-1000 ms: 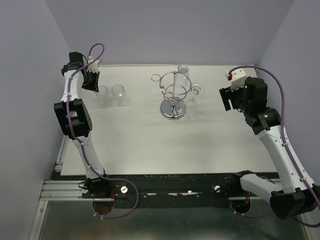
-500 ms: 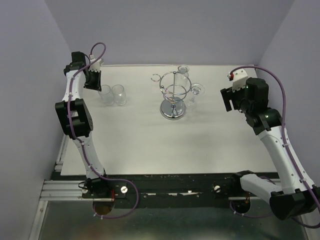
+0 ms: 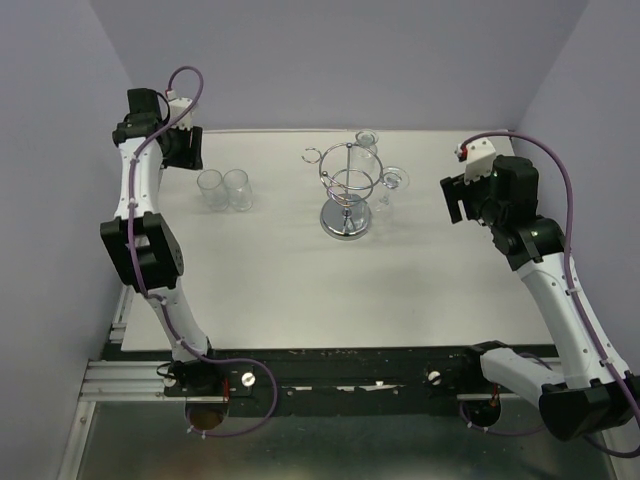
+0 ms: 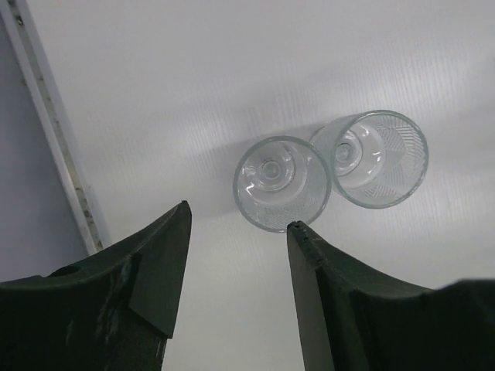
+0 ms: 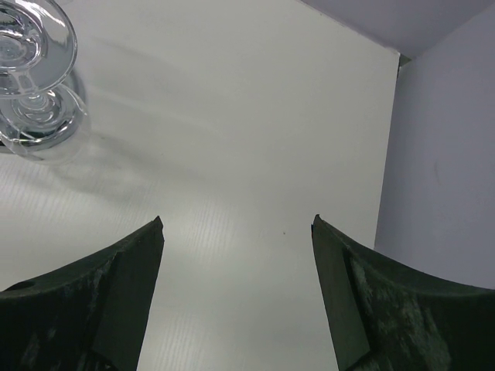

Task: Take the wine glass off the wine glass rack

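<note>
Shiny chrome wine glass rack [image 3: 346,218], clear wine glass [image 3: 393,182], matt table [image 3: 300,285].

4 clear glasses [image 3: 238,188], 1 wine glass rack [image 3: 346,222], 2 arms [image 3: 565,295]

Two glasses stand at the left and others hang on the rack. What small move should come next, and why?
Probably move the right gripper left toward the wine glass hanging on the right side of the rack. That gripper is open, empty and nearest it, while the left gripper is open above the two glasses standing at the left.
</note>
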`<action>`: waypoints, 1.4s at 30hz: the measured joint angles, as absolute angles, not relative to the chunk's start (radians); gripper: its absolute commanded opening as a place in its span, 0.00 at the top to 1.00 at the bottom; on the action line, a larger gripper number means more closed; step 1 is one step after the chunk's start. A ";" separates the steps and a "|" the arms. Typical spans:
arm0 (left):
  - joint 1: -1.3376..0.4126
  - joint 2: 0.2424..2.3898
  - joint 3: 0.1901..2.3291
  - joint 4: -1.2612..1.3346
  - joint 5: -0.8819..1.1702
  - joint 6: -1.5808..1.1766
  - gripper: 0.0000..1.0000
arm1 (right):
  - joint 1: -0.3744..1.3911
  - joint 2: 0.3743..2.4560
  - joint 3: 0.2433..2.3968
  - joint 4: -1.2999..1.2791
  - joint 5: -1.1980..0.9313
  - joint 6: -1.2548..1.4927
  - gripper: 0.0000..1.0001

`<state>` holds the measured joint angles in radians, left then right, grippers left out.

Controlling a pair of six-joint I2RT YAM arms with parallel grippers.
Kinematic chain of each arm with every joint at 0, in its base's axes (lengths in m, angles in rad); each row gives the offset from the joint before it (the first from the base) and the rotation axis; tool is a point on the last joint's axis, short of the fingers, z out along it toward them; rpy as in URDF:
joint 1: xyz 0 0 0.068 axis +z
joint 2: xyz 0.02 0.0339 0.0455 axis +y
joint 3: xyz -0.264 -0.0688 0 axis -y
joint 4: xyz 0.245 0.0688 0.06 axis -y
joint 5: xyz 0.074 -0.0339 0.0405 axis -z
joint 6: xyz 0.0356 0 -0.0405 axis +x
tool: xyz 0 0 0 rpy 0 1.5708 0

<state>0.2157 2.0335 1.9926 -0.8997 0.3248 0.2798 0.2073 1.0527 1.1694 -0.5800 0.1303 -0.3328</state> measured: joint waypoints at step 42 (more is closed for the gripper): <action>-0.360 1.446 1.549 -0.555 0.690 0.262 0.22 | -0.262 1.180 0.969 -0.377 -0.920 0.028 0.00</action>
<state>-0.3595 1.4456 1.5486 -0.5552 0.6895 0.2615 -0.2623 1.1797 0.9688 -0.3775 -0.9199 0.0277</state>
